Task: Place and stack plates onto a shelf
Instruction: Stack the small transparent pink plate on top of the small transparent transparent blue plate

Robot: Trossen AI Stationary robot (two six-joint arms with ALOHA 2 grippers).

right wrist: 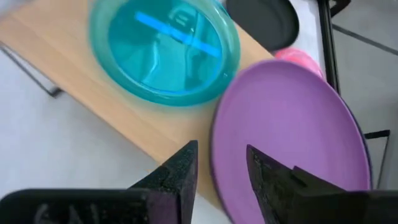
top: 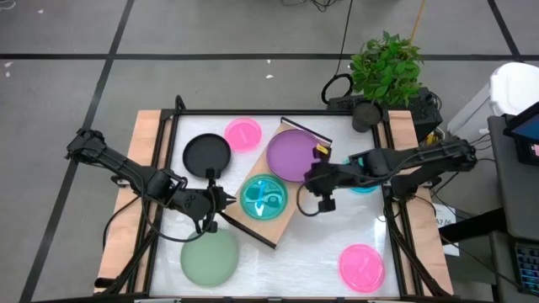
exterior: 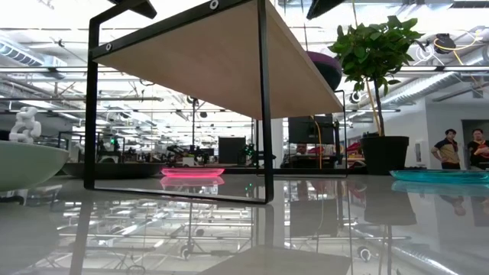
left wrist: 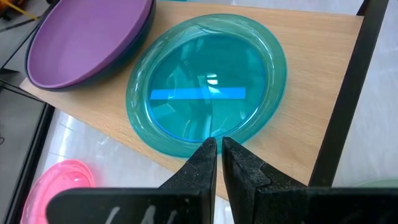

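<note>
The light-wood shelf (top: 286,220) lies slantwise in mid-table. On it sit a translucent cyan plate (left wrist: 205,81) and a purple plate (right wrist: 292,124) stacked on a darker plate (left wrist: 127,59). My left gripper (left wrist: 217,144) is shut, its tips at the cyan plate's rim on the side facing the table's left. My right gripper (right wrist: 221,165) is open beside the purple plate, whose rim shows between the fingers without touching them. On the table lie a black plate (top: 206,154), a pale green plate (top: 209,257), two pink plates (top: 244,133) (top: 362,267) and another cyan plate (top: 364,185). My left gripper slants down from the table's left, and its shut fingertips (left wrist: 208,152) stand right at the cyan plate's rim (left wrist: 202,138). I cannot tell whether they touch it. The plate lies flat on the shelf board.
Black rails (left wrist: 348,81) stand at the shelf's short ends. A potted plant (top: 386,67) sits at the far right corner. The right arm partly covers the second cyan plate. Bare white table shows between the pale green plate and the near pink plate. People stand in the room behind.
</note>
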